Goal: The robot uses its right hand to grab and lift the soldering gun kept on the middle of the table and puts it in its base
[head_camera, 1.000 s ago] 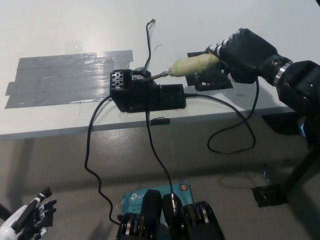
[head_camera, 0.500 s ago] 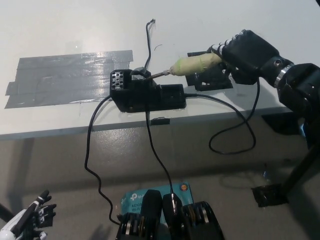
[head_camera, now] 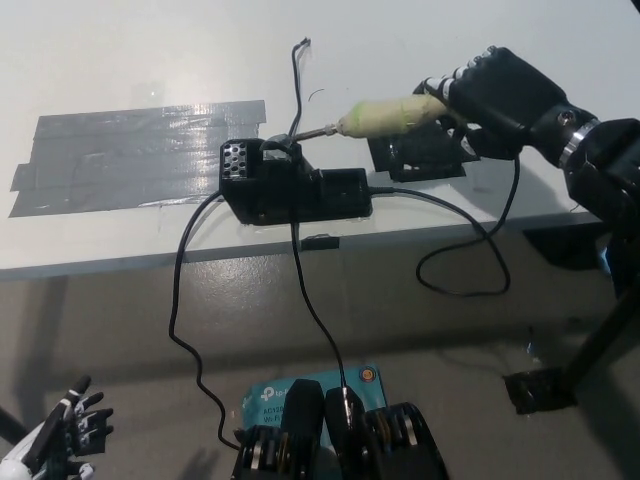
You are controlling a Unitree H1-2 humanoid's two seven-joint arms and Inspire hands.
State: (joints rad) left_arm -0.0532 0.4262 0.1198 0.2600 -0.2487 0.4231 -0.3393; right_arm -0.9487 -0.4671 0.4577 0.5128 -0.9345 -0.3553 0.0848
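Note:
My black right hand (head_camera: 495, 92) is shut on the soldering gun (head_camera: 385, 116), gripping the back of its pale yellow-green handle. The gun lies almost level above the table, its thin metal tip (head_camera: 312, 134) pointing left and reaching the holder on top of the black base (head_camera: 290, 185). The base stands near the table's front edge, in the middle. The gun's black cord (head_camera: 470, 255) hangs from the hand and loops below the table edge. My white left hand (head_camera: 55, 445) rests at the lower left, off the table, fingers apart and empty.
A patch of grey tape (head_camera: 135, 155) covers the white table (head_camera: 150, 60) left of the base. A black mat (head_camera: 420, 155) lies under the gun. Black cables (head_camera: 185, 300) drop from the base to a teal box (head_camera: 305, 390) on the floor.
My right hand has lifted slightly and tilted the gun, so the handle sits higher and the tip meets the base's holder. The left hand has barely moved.

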